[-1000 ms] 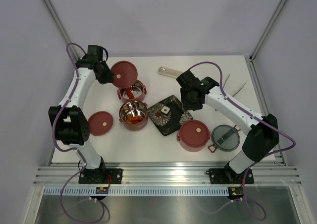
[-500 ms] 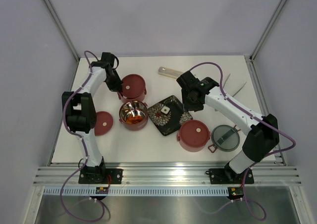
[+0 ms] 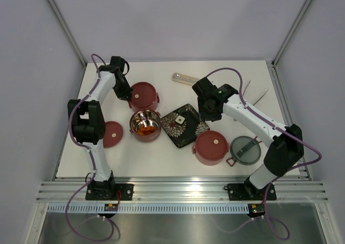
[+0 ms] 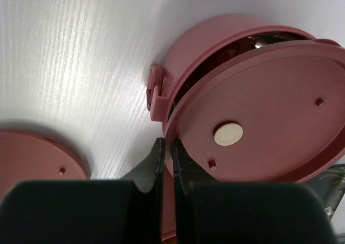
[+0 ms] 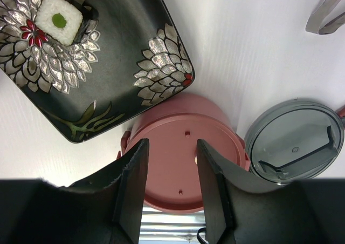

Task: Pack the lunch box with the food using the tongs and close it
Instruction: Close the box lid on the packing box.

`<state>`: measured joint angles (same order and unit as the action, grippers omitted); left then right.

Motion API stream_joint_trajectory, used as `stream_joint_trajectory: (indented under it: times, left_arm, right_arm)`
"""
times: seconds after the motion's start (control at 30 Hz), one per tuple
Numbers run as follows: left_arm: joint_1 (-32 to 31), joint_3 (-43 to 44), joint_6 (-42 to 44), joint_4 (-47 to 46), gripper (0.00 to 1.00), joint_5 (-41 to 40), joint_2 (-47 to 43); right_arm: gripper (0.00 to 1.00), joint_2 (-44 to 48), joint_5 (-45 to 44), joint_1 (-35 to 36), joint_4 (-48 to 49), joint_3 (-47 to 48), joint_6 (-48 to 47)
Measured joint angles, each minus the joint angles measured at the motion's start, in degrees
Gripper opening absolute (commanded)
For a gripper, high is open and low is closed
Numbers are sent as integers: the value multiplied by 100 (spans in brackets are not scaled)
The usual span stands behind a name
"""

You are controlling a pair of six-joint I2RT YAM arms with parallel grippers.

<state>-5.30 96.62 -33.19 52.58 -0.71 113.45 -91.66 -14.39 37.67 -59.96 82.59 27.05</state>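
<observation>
closing step, far bowl. the left hand point(image 4: 167, 147) is closed to a thin slit and pinches the near rim of a flat disc lid point(image 4: 269, 93), which lies on the far bowl point(image 4: 199, 44) at a slant: its far side is lifted, and we see steel and a little red food through the gap. the right hand point(image 5: 172, 144) hangs half open and holds nothing, above the closed bowl point(image 3: 210, 147) and just off the corner of the flower-patterned plate point(image 5: 116, 66). the third bowl, the open bowl point(image 3: 145, 124), stands between the far bowl and the near edge of the worktop point(image 3: 161, 157), with orange and red food point(image 3: 143, 128) in it. its likely cover, the loose lid point(image 3: 110, 134), lies flat just beside it on the left. the grey top lid point(image 5: 296, 141) rests handle up, next to the closed bowl. the tongs point(image 5: 323, 14) lie unheld at the far right, well apart from both hands. we judge that packing is nearly done and lidding is under way. the next move calls for levelling the slanted lid so that it drops inside the rim all round, then letting go without dragging it off. the open bowl, the stacking and the top lid remain.
</observation>
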Motion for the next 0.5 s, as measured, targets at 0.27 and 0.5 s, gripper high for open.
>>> stream_joint_trajectory:
  times: [0.27,0.5]
  left_arm:
    - [0,293,0,170,0,-105,249]
    - [-17,330,15,192,21,-118,365]
  right_arm:
    - [48,-2,0,0,-7,2,-2]
    - [48,-2,0,0,-63,11,-2]
